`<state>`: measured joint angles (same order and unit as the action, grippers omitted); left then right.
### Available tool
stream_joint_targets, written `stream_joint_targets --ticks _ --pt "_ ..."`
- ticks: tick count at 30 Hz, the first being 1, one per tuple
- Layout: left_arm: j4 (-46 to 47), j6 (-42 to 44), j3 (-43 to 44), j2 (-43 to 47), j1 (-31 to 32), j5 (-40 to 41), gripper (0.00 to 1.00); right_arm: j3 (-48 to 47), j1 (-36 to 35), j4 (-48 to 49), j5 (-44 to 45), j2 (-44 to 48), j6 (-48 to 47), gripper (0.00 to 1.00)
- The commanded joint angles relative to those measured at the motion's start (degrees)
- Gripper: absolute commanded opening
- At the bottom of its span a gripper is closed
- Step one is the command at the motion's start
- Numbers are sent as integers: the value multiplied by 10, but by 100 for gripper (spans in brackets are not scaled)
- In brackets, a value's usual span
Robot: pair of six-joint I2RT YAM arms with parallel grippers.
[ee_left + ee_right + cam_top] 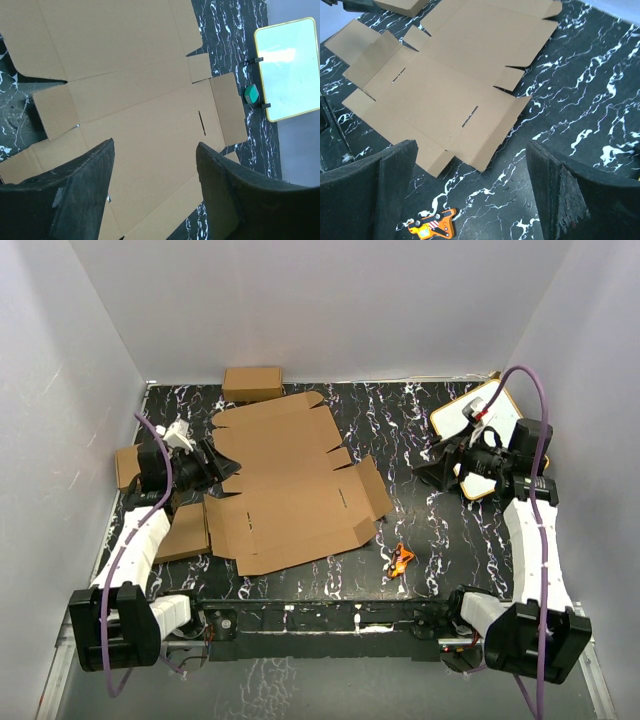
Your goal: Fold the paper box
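Observation:
The paper box [290, 480] lies flat and unfolded on the black marbled table, a large brown die-cut sheet with flaps and slits. My left gripper [225, 468] hovers at the sheet's left edge. In the left wrist view its jaws [155, 145] stand apart, with the sheet [130, 95] showing between them and nothing held. My right gripper [432, 465] hangs over bare table to the right of the sheet. The right wrist view shows it [471, 145] wide open with the sheet off to the upper left.
A small closed cardboard box [252, 383] sits at the back and another [127, 465] behind the left arm. A flat cardboard piece [185, 532] lies at the front left. A white board with tan rim [455, 420] is at the right, and an orange toy [401, 560] at the front.

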<state>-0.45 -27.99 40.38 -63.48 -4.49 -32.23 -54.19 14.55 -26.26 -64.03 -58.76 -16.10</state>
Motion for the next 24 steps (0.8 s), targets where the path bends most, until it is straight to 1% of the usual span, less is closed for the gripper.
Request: stream_joint_targets --ticks 1,3,4,6,7,8,9,11,12,14,15,17,19,21,24 --pt "18 10 -1 -14 -12 -20 60 -18 3 20 -9 -35 -14 98" --pt "8 16 3 -31 -17 -11 51 -12 3 17 -9 -34 -21 99" --pt "3 19 8 -43 -19 -7 44 -8 3 17 -9 -32 -22 98" --pt "3 21 20 -74 -19 -8 25 -1 4 17 -8 -23 -25 98" --pt "4 21 27 -88 -20 -12 18 1 4 17 -7 -18 -27 98" --pt "6 19 33 -100 -22 -19 15 5 4 19 -8 -14 -28 98" --pt "5 17 38 -110 -26 -28 15 9 4 21 -9 -12 -28 98" --pt "5 19 44 -118 -32 -36 15 13 4 25 -13 -15 -28 98" --pt "5 23 45 -119 -33 -33 17 13 4 27 -16 -19 -27 98" --pt "-10 51 55 -125 -34 -11 25 12 4 29 -21 -29 -24 98" --pt "-30 62 65 -129 -34 16 29 12 4 31 -23 -31 -22 98" --pt "-46 69 81 -139 -36 41 44 20 4 37 -24 -29 -19 98" --pt "-49 73 97 -153 -39 57 53 26 4 39 -25 -25 -19 98" --pt "-65 87 116 -179 -42 78 57 33 4 46 -24 -25 -19 98" --pt "-79 93 135 -214 -57 78 58 38 5 49 -11 -21 -19 98"
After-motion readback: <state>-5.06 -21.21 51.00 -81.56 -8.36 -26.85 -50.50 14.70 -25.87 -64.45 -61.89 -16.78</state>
